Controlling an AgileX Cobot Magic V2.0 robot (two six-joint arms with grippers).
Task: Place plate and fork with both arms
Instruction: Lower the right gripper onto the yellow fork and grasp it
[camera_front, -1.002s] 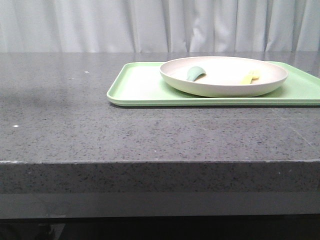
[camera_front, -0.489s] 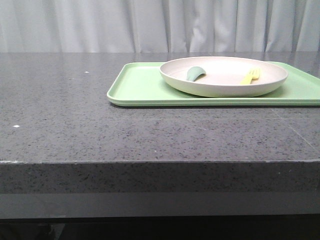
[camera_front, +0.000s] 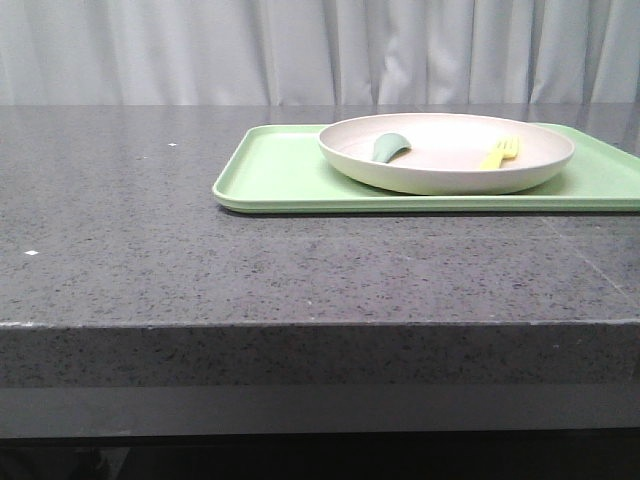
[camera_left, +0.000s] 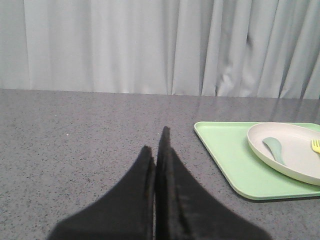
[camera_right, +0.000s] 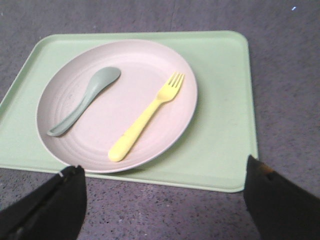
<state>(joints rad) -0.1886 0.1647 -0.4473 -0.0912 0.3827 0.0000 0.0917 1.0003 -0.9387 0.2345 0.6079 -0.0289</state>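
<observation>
The cream-white plate (camera_front: 447, 152) rests on a light-green tray (camera_front: 280, 175) at the back right of the table; it also shows in the right wrist view (camera_right: 100, 130) and the left wrist view (camera_left: 295, 162). The pale-yellow fork (camera_right: 146, 116) lies in the plate, tines toward the far rim, also visible in the front view (camera_front: 501, 153). My right gripper (camera_right: 162, 172) is open and empty, hovering above the table just short of the tray's near edge. My left gripper (camera_left: 156, 141) is shut and empty, well above the bare table left of the tray. Neither gripper shows in the front view.
A grey-green spoon (camera_right: 85, 100) lies in the plate beside the fork. The table is dark speckled stone (camera_front: 150, 270) with its front edge near the camera. A pale curtain (camera_front: 300, 50) hangs behind the table.
The fork in the plate was blurred earlier and has since lain still and sharp. The tray and plate have shifted very slightly left.
</observation>
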